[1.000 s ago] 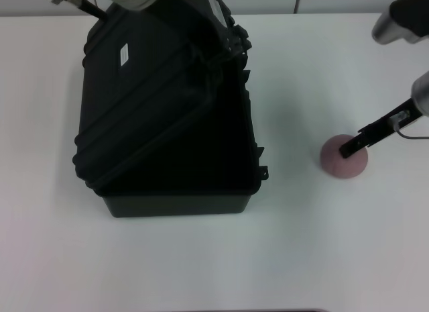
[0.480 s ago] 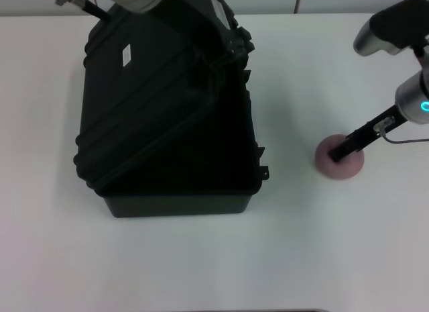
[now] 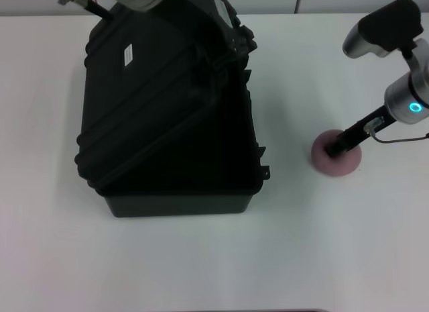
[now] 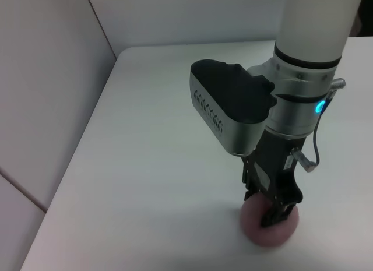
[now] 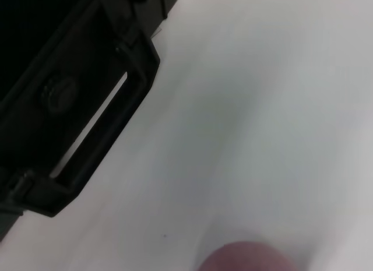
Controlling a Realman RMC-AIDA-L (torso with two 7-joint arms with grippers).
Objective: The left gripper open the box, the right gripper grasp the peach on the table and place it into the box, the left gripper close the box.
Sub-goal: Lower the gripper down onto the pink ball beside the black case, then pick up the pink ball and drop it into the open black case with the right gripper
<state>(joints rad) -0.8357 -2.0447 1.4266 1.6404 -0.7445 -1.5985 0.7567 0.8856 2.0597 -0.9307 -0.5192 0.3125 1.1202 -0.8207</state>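
The peach is seen on the white desk, well to the right of the box; the right pincer is closing over its top; the box's lid is held raised at the far edge by the left pincer, whose fingers are lost against the black lid; nothing lies between peach and box.

bare table between peach and box
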